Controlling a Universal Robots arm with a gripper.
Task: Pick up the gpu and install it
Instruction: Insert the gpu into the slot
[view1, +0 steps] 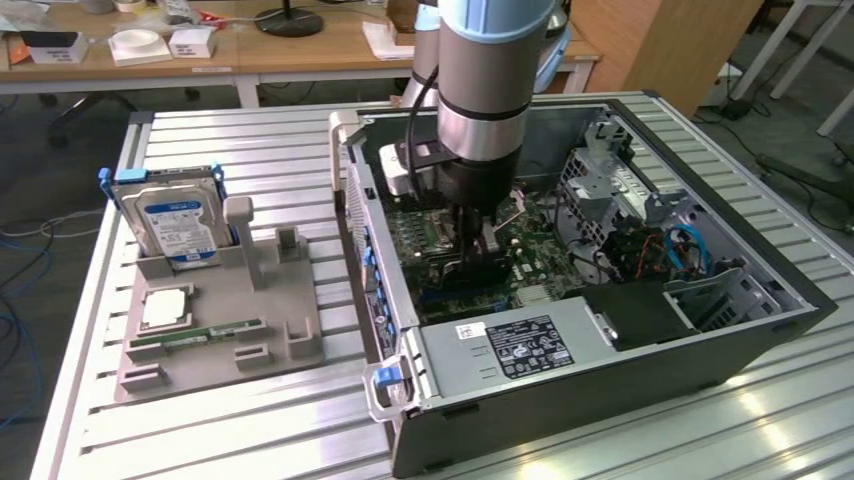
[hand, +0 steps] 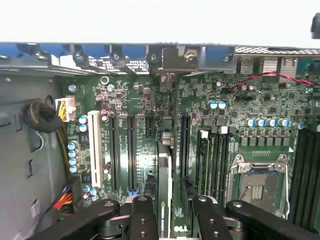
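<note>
The gpu (hand: 163, 185) stands on edge on the motherboard (hand: 250, 100), a thin dark card in line with the long black slots, its silver bracket (hand: 172, 65) at the case's rear wall. My gripper (hand: 174, 220) straddles it from above. One finger (hand: 144, 217) lies close against the card, while a strip of green board shows between the card and the other finger (hand: 206, 217), so the jaws stand open around it. In the exterior view the gripper (view1: 478, 245) is down inside the open computer case (view1: 747, 330), low over the board.
RAM slots (hand: 215, 160) and the bare CPU socket (hand: 260, 187) lie beside the card. A cable bundle (hand: 42, 120) hangs at the case wall. On the exterior view's left, a grey tray (view1: 267, 330) holds a hard drive (view1: 174, 225), a green RAM stick (view1: 200, 335) and a CPU (view1: 163, 308).
</note>
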